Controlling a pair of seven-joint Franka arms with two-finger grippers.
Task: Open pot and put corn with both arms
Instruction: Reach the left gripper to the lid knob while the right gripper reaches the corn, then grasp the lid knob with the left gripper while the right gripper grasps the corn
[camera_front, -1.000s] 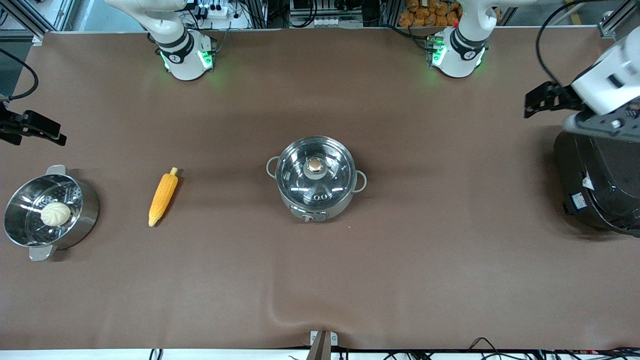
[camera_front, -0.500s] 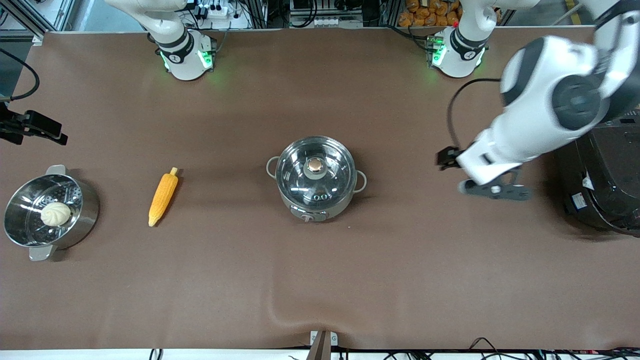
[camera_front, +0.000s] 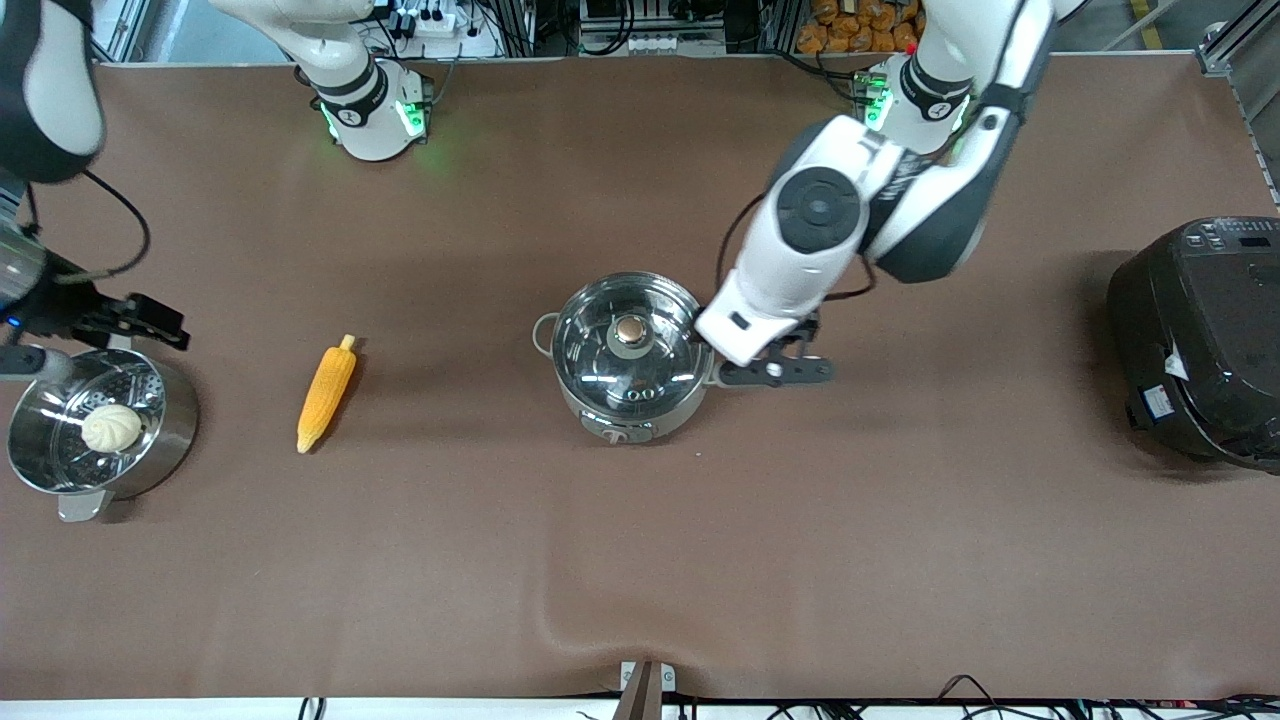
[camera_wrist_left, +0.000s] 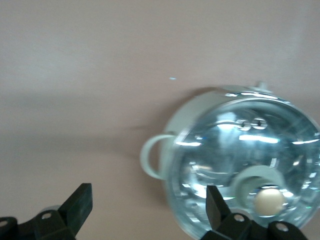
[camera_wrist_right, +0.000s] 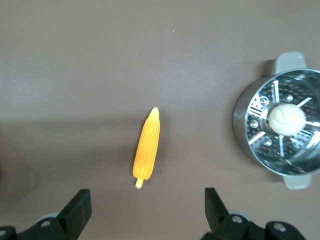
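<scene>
A brown cloth covers the surface (camera_front: 640, 560), with cabling and racks along the arms' edge. The pot (camera_front: 632, 357) sits mid-surface, glass lid on, knob (camera_front: 629, 329) centred (steel shiny, grey loop handles). The corn (camera_front: 326, 395), yellow-orange, lies flat toward the right arm's end, beside a steamer basket (camera_front: 150, 455) holding a bun (camera_front: 111, 428). The left pincer (camera_front: 745, 345) hangs wide over the pot's handle; the right pincer (camera_wrist_right: 145, 212) hovers wide near the basket.
</scene>
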